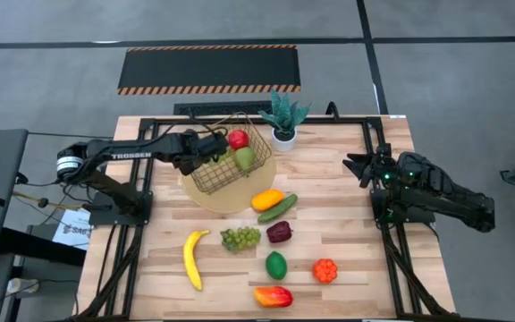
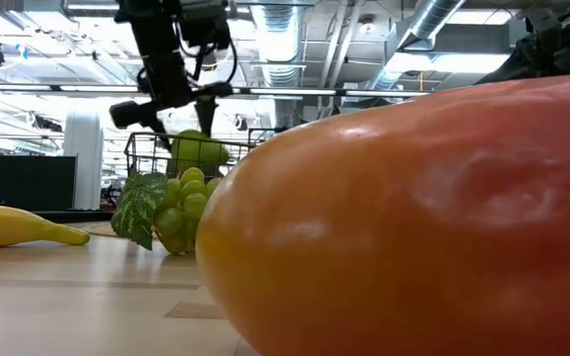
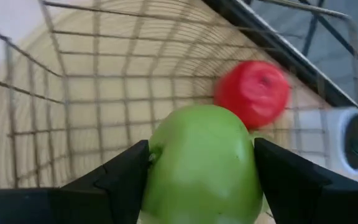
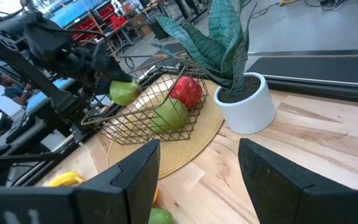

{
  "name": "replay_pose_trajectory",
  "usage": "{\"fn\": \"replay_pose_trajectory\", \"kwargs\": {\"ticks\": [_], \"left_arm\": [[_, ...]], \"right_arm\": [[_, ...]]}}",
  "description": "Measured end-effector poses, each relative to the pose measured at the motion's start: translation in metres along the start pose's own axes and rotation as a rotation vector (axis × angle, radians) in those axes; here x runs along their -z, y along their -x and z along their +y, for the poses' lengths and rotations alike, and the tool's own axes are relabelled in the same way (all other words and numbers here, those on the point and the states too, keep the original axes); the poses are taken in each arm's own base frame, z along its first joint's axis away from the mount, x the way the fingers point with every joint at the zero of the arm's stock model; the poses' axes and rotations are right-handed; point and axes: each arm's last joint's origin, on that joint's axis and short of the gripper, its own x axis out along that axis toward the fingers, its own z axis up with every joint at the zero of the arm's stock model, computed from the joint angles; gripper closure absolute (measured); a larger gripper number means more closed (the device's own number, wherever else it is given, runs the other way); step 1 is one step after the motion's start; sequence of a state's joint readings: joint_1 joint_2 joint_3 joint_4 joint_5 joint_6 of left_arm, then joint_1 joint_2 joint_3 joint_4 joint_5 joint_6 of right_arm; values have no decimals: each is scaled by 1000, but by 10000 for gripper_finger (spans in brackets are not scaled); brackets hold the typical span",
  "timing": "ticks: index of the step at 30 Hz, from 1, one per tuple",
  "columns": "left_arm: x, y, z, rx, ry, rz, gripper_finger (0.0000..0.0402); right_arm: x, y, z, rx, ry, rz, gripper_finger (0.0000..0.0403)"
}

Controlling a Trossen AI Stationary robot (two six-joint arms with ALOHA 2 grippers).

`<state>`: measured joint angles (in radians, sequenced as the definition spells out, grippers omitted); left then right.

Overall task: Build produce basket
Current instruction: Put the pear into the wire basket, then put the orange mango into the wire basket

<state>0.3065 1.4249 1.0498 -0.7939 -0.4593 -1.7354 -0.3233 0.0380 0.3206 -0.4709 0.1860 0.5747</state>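
The gold wire basket [image 1: 231, 165] stands on a round tan mat [image 1: 206, 199] at the table's far middle. A red apple [image 1: 238, 139] and a green pear [image 1: 245, 159] lie inside it. My left gripper [image 3: 201, 146] reaches in from the table's left and is shut on a green apple [image 4: 124, 92] over the basket's left end. My right gripper [image 4: 197, 146] hovers open over the table's right side [image 1: 354, 166], away from all produce. The other produce lies on the table in front of the basket. My left gripper pinches the green apple [image 3: 201, 168] between its two fingers, one finger [image 3: 126, 168] on each opposite side of its body. The fingers come from the table's left, slanting steeply down. The apple is lifted clear, at about the height of the basket's rim [image 2: 198, 150].
A potted plant [image 1: 284, 121] stands just right of the basket. In front lie a banana [image 1: 193, 258], grapes [image 1: 240, 238], a yellow-orange piece [image 1: 267, 199], cucumber [image 1: 281, 208], purple piece [image 1: 280, 232], green piece [image 1: 276, 265], orange piece [image 1: 325, 270] and mango [image 1: 273, 296].
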Motion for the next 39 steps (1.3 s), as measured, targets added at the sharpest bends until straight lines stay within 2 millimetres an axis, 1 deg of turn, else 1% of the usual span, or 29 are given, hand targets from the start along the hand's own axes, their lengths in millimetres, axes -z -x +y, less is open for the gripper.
{"fn": "replay_pose_trajectory", "kwargs": {"ticks": [8,16,20,25,30,33,35,39], "left_arm": [[-7,-22,8,21,67,-41,154],[-15,-31,7,10,65,-62,151],[-15,-32,5,7,45,-24,129],[-15,-31,3,20,61,-10,96],[-14,-31,-1,58,82,1,81],[-13,-31,-7,113,41,32,79],[-12,-29,-12,144,-27,77,79],[-13,-14,-29,230,-215,142,79]], "right_arm": [[0,0,0,0,11,0,163],[0,0,0,1,11,1,163],[0,0,0,1,11,2,163],[0,0,0,1,23,1,163],[0,0,0,1,23,1,163],[0,0,0,1,24,1,163],[0,0,0,1,24,1,163],[0,0,0,0,26,1,163]]}}
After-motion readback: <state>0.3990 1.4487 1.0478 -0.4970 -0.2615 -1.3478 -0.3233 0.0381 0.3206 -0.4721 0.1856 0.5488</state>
